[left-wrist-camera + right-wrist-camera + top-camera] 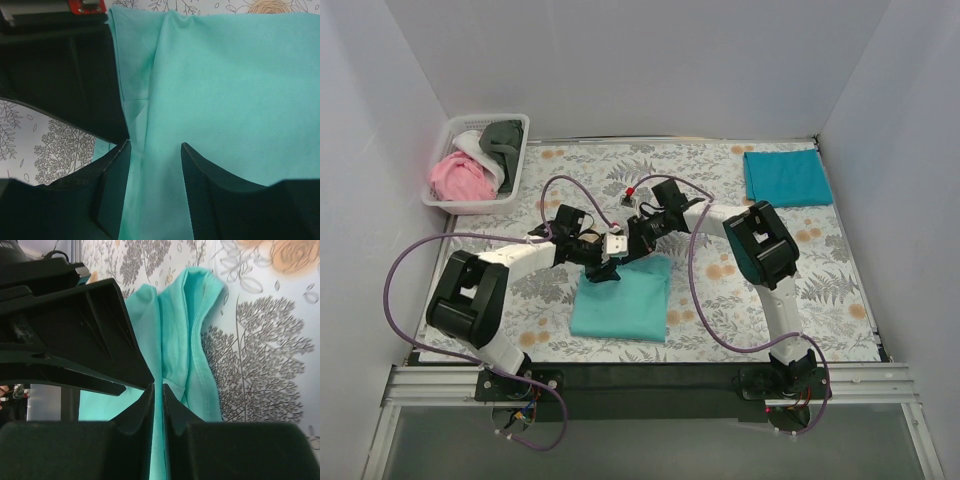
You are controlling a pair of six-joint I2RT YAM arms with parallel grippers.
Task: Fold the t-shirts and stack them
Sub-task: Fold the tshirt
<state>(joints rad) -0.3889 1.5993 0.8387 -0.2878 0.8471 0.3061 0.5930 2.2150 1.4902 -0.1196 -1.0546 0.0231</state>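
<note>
A mint-turquoise t-shirt [620,300] lies partly folded on the floral cloth at front centre. Both grippers meet at its far edge. My right gripper [158,395] is shut on a thin raised fold of this mint t-shirt [175,340], the fabric running up between its fingers. My left gripper [156,170] stands open just beside it, its two fingers apart over flat mint fabric [235,85]. In the top view the left gripper [603,262] and right gripper [632,245] nearly touch. A darker teal-blue t-shirt [787,177] lies folded at the back right.
A white basket [440,195] at the back left holds pink [460,178], white and dark grey t-shirts. The floral-print cloth [840,280] covers the table. White walls close in on three sides. Purple cables loop over both arms.
</note>
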